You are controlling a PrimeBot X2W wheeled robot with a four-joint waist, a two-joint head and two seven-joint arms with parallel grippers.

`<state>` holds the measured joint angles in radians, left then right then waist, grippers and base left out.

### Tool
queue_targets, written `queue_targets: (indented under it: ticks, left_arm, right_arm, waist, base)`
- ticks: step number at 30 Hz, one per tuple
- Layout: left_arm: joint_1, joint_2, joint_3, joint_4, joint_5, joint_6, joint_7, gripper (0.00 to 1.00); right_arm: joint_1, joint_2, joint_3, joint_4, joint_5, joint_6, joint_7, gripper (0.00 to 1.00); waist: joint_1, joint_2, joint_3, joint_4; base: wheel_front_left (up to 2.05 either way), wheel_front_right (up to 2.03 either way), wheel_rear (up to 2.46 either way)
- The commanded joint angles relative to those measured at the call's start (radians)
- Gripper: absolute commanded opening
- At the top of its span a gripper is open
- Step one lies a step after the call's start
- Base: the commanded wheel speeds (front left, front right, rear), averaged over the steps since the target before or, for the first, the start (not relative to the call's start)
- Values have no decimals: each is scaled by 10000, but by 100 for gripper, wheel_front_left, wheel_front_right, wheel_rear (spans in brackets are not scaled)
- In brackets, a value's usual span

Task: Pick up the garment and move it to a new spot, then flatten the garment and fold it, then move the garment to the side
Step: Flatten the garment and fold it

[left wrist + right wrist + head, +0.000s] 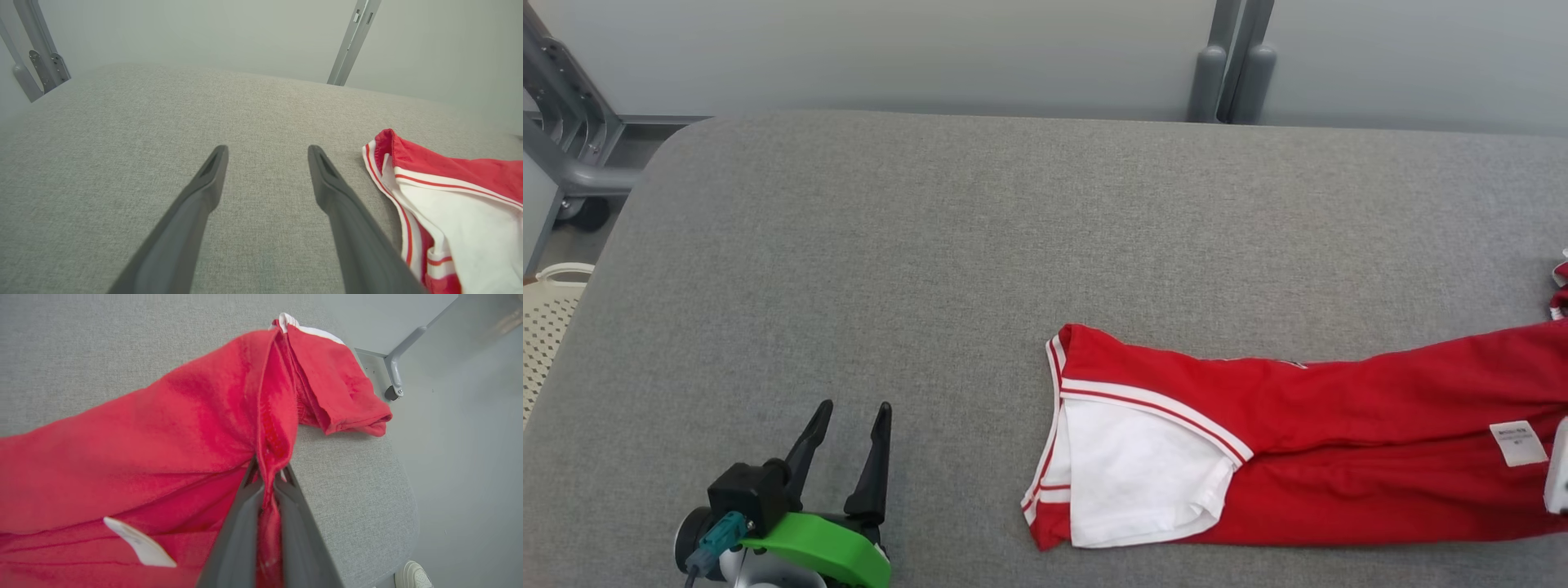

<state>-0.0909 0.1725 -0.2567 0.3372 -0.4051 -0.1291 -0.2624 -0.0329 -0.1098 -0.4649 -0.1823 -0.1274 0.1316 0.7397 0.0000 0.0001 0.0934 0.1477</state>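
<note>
Red garment (pixel 1339 457) — white-trimmed, folded into a long strip, one end held up by the right pincer.

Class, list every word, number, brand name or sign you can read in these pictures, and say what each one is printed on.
No text here can be read.
white label on the red garment: a few lines of grey print in the head view, too small and blurred to read.
The same label in the right wrist view: its visible face looks blank.

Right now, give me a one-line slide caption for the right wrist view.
Right pincer shut on a fold of the red, white-trimmed fabric garment lying on the grey upholstered table.
</note>
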Motion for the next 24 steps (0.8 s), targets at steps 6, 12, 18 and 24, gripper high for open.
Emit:
queue_targets:
  ticks: [6, 12, 18, 24]
  left_arm:
    - [-6, -18, -29, 10, -48, -17, -21, 100]
    - [-145, -34, -49, 16, -66, -17, -21, 100]
    - [-154, -54, -74, 29, -79, -17, -21, 100]
    - [-118, -55, -31, 7, -80, -17, -21, 100]
  right_arm:
    - [-619, 150, 1493, -39, 588, -17, 432, 0]
    - [-881, 131, 3639, 194, 1884, -18, 872, 0]
    - [-1246, 176, 5374, 821, 2634, -18, 722, 0]
    - [-1907, 374, 6708, 1905, 3005, -15, 349, 0]
  waist:
    - [0, -1, -58, -10]
    - [0, -1, -97, 143]
    - [0, -1, -125, 332]
    - [0, -1, -107, 466]
  base:
    - [0, 0, 0]
    - [0, 0, 0]
    - [0, 0, 0]
    - [0, 0, 0]
